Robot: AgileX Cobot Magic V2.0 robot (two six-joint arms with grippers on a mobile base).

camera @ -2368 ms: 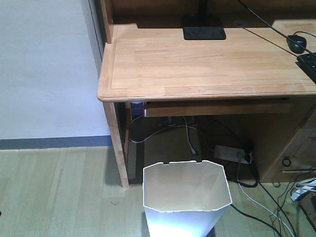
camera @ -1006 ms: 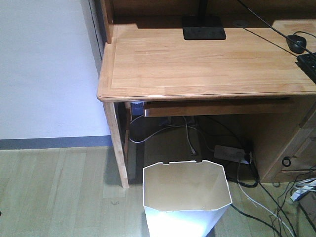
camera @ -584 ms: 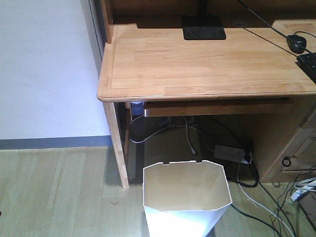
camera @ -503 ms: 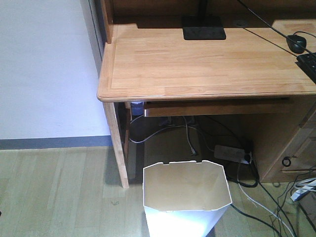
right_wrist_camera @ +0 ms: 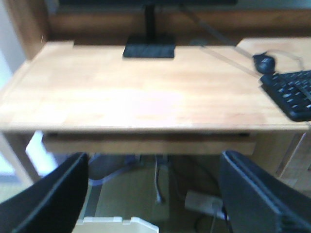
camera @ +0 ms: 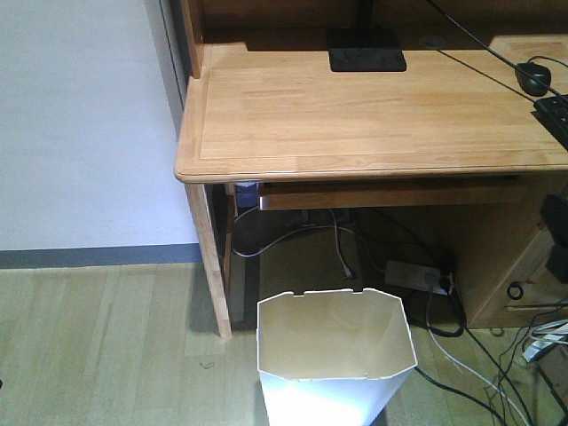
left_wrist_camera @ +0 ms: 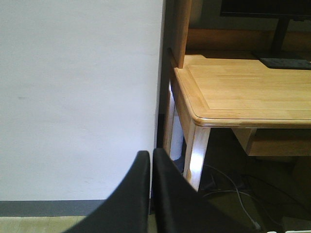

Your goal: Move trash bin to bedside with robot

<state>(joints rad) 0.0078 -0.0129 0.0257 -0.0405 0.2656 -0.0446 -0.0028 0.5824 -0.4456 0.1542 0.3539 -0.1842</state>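
The white trash bin (camera: 335, 390) stands open and empty on the floor in front of the desk, next to its left leg. Its far rim also shows at the bottom of the right wrist view (right_wrist_camera: 116, 225). My right gripper (right_wrist_camera: 153, 158) is open and empty, off to the right of the bin, facing under the desk. A black part of that arm (camera: 556, 238) shows at the right edge of the front view. My left gripper (left_wrist_camera: 148, 156) is shut and empty, pointing at the white wall beside the desk's corner. The bed is out of view.
The light wooden desk (camera: 355, 115) carries a monitor base (camera: 366, 51), a mouse (camera: 533, 78) and a keyboard (right_wrist_camera: 291, 94). A power strip (camera: 415, 276) and loose cables (camera: 479, 373) lie beneath it and to the right. A white wall (camera: 80, 124) is on the left.
A black part of the right arm has come into the front view at the right edge. The bin and the desk have not moved.
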